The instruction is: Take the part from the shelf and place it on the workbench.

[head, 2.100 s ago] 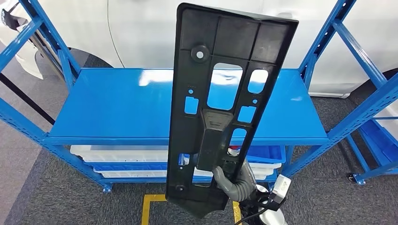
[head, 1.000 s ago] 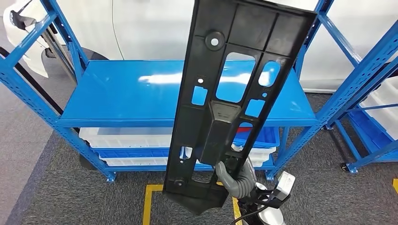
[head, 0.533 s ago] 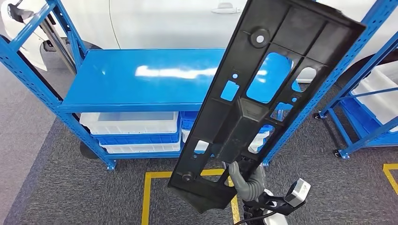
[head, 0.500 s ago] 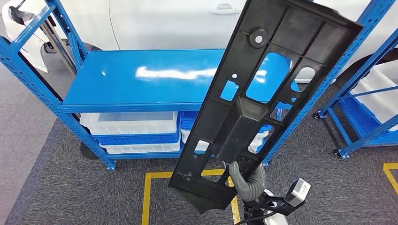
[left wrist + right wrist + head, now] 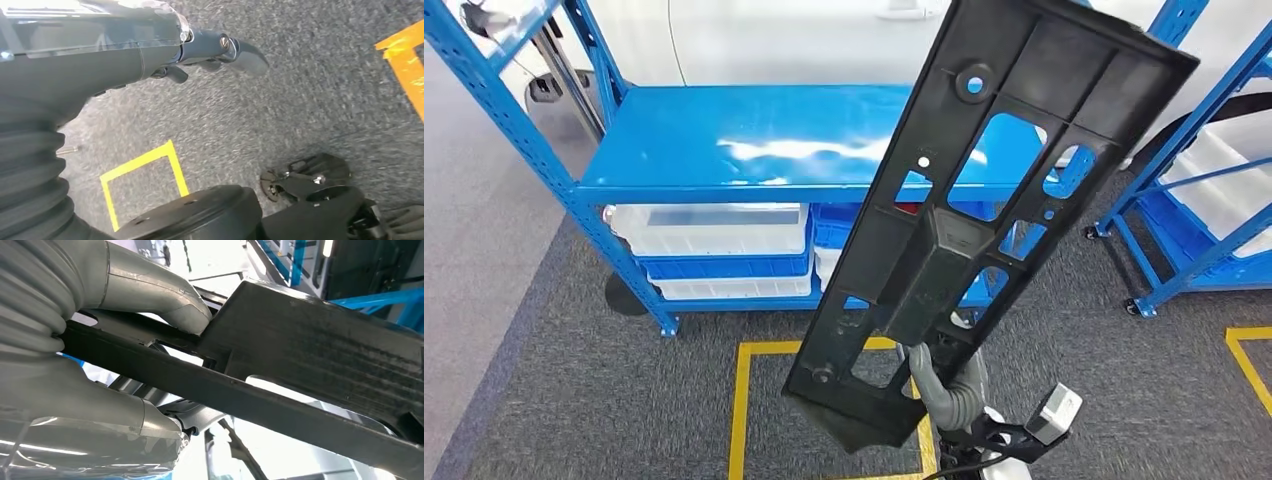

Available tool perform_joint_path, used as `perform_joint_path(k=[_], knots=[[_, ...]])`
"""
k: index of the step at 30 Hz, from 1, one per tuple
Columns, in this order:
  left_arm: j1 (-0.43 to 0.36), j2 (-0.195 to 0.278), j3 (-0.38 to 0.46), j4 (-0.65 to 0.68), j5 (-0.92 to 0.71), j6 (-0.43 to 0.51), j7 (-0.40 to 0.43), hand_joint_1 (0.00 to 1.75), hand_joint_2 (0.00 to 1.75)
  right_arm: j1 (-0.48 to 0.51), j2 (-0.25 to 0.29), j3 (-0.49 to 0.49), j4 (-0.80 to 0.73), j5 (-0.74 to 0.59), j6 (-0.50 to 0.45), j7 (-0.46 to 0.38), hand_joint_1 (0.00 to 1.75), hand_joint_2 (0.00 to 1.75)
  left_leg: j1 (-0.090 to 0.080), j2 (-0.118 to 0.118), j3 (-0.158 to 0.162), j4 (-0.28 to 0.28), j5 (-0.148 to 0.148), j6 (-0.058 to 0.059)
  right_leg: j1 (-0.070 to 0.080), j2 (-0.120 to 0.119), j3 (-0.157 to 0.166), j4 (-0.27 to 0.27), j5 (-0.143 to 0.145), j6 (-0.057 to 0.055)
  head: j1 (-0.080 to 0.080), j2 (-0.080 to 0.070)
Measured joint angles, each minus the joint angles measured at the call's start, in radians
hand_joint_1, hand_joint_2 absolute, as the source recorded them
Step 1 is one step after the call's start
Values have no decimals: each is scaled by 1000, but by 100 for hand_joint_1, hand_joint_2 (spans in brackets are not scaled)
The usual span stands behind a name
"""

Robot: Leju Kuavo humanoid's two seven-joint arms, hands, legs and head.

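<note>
My right hand gripped the black plastic part near its lower end, thumb on one face and fingers wrapped through a cutout. The part stood up and away from the hand, tilted with its top leaning to the right, ribbed back side toward the head camera, and it blocked much of what lay beyond the hand. In the right wrist view the thumb pressed down on the part's raised centre block, with the long edge of the part running away from the hand.

Beyond the held part stood a blue metal shelf rack, its top deck bare and glossy. Under that deck sat white and blue plastic bins, stacked. A second blue rack stood off to the right of the hand, holding white trays. A white car body stood behind the first rack. Yellow floor tape marked a box on the grey carpet just left of and below the hand. A small white camera module sat at the wrist just right of the hand.

My left hand hung over the grey carpet, fingers open and nearly straight and holding nothing as far as I could see. Yellow tape lay on the floor under it.
</note>
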Motion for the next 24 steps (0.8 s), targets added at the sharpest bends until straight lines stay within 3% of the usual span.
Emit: perform_joint_path(k=[1, 2, 4, 5, 6, 7, 9, 11, 12, 14, 15, 17, 19, 20, 21, 22, 24], knots=[[-1, 0, 1, 0, 3, -2, 3, 0, 175, 3, 1, -5, 0, 0, 0, -4, 175, 175, 1, 3, -14, -1, 14, 7, -1, 1, -11, 26, -37, 5, 0, 0], [-2, 1, 2, 0, 6, -3, 5, 0, 175, 6, 1, -9, 0, 0, 0, -7, 175, 175, 2, 5, -29, -2, 29, 13, -4, 2, -27, 73, -91, 9, 0, 0], [-5, 1, 5, 0, 10, -4, 5, 0, 175, 11, 2, -16, 0, 0, 0, -11, 175, 175, -1, 7, -62, 0, 56, 16, -7, 2, -56, 210, -193, 15, 0, 0], [-7, 1, 6, 0, 11, -5, 5, 0, 175, 12, 2, -18, 0, 0, 0, -12, 175, 175, -2, 8, -78, 2, 68, 16, -7, 2, -61, 268, -211, 17, 0, 0], [-9, 1, 8, 0, 12, -5, 5, 0, 175, 14, 2, -21, 0, 0, 0, -13, 175, 175, -3, 8, -94, 4, 80, 15, -8, 2, -51, 299, -203, 17, 0, 0], [-11, 1, 9, 0, 13, -5, 5, 0, 175, 15, 2, -22, 0, 0, 0, -13, 175, 175, -4, 9, -110, 6, 91, 14, -7, 2, -22, 292, -179, 15, 0, 0], [-15, 1, 11, 0, 14, -5, 5, 0, 175, 15, 3, -24, 0, -2, 1, -16, 175, 175, -6, 9, -136, 12, 110, 10, -5, 2, 88, 174, -144, 3, 0, 0], [-18, 0, 13, 0, 15, -5, 4, 0, 175, 15, 7, -25, 0, -6, 3, -20, 175, 175, -8, 8, -147, 16, 126, 2, 1, 2, 197, 24, -164, -11, 0, 0], [-18, -1, 14, 0, 16, -4, 2, 0, 175, 16, 9, -27, 0, -7, 6, -22, 175, 175, -8, 8, -149, 15, 133, -4, 6, 1, 223, -20, -177, -18, 0, 0], [-17, -1, 17, 0, 17, -1, -9, 0, 175, 20, 12, -31, 0, -7, 14, -27, 175, 175, -6, 9, -153, 11, 145, -17, 8, 0, 223, -41, -171, -30, 0, 0], [-15, 0, 18, 0, 17, 2, -19, 0, 175, 23, 14, -33, 0, -4, 18, -28, 175, 175, -5, 8, -158, 17, 135, -23, 6, -1, 217, -45, -163, -38, 0, 0], [-13, 0, 19, 0, 20, 10, -41, 0, 175, 30, 21, -37, 0, 5, 22, -27, 175, 175, -4, 6, -180, 75, 68, -35, 1, -3, 199, -51, -140, -51, 0, 0], [-13, 0, 19, 0, 24, 19, -60, 0, 175, 36, 26, -40, 0, 16, 23, -16, 175, 175, -2, 6, -212, 202, -27, -44, 2, -1, 175, -49, -122, -54, 0, 0], [-13, 0, 19, 0, 26, 22, -65, 0, 175, 39, 28, -43, 1, 20, 25, -7, 175, 175, 0, 6, -222, 262, -51, -47, 2, 1, 162, -46, -113, -54, 0, 0], [-13, 0, 19, 0, 26, 23, -65, 0, 175, 42, 29, -44, 3, 23, 27, 3, 175, 175, 1, 6, -218, 295, -51, -49, 3, 4, 149, -43, -105, -52, 0, 0], [-12, 0, 20, 0, 24, 20, -59, 0, 175, 45, 31, -46, 6, 26, 31, 11, 175, 175, 2, 5, -196, 288, -33, -50, 2, 8, 136, -39, -99, -50, 0, 0], [-7, 2, 19, 0, 14, 8, -35, 0, 175, 52, 33, -47, 12, 36, 36, 15, 175, 175, 6, -9, -105, 168, 12, -48, 1, 20, 115, -26, -90, -44, 0, 0]])
